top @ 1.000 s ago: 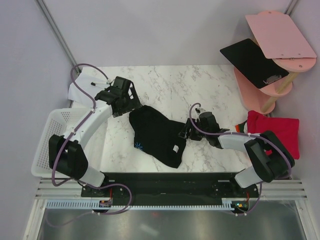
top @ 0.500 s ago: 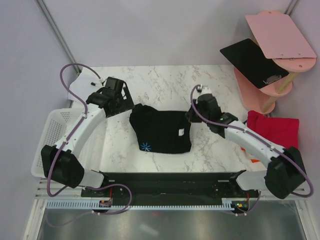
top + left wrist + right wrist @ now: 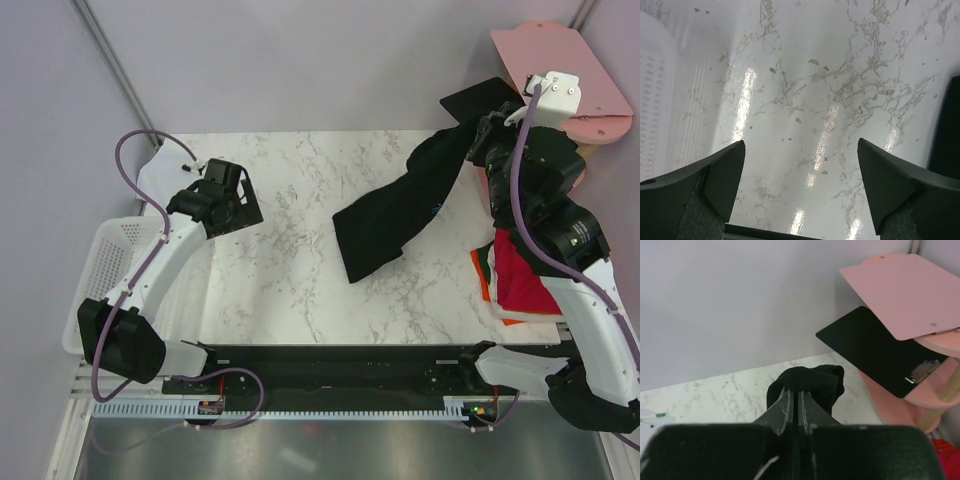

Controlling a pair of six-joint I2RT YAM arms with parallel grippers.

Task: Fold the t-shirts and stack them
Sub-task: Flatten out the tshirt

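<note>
A black t-shirt [image 3: 400, 208] hangs stretched in the air from the right gripper [image 3: 484, 132], its lower end trailing onto the marble table [image 3: 300, 290]. The right gripper [image 3: 794, 388] is shut on a bunched fold of that black t-shirt [image 3: 807, 381], raised high at the back right. Folded red [image 3: 520, 275] and orange [image 3: 481, 268] t-shirts lie stacked at the table's right edge, partly hidden by the right arm. My left gripper [image 3: 232, 203] hovers over the bare left part of the table, its jaws wide open [image 3: 801, 150] with nothing between them.
A white basket [image 3: 95, 270] stands at the left edge. A pink shelf stand [image 3: 560, 110] with a flat black board [image 3: 500, 120] sits at the back right. White paper with a marker [image 3: 652, 416] lies at the back left corner.
The right gripper shut on the black t-shirt and lifted it up and far to the back right, dragging it off the table's middle. The left gripper drew slightly away to the left.
</note>
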